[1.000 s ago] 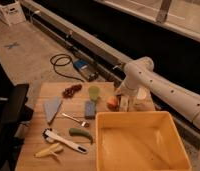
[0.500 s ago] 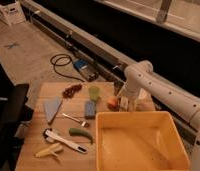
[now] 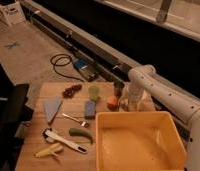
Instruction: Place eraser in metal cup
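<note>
Dark grey cylindrical metal cup point(image 3: 118, 89) seen just beside gripper point(image 3: 129, 103), hanging near round orange fruit point(image 3: 112, 102), jaws spread; small cream-white rectangular eraser not made out.

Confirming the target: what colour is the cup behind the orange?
Dark grey cup, camera view; gripper just beside it.

table point(image 3: 37, 131): matt wood | bin point(image 3: 139, 116): glossy plastic | pincer point(image 3: 129, 104) beside metal cup point(image 3: 118, 89): smooth
</note>
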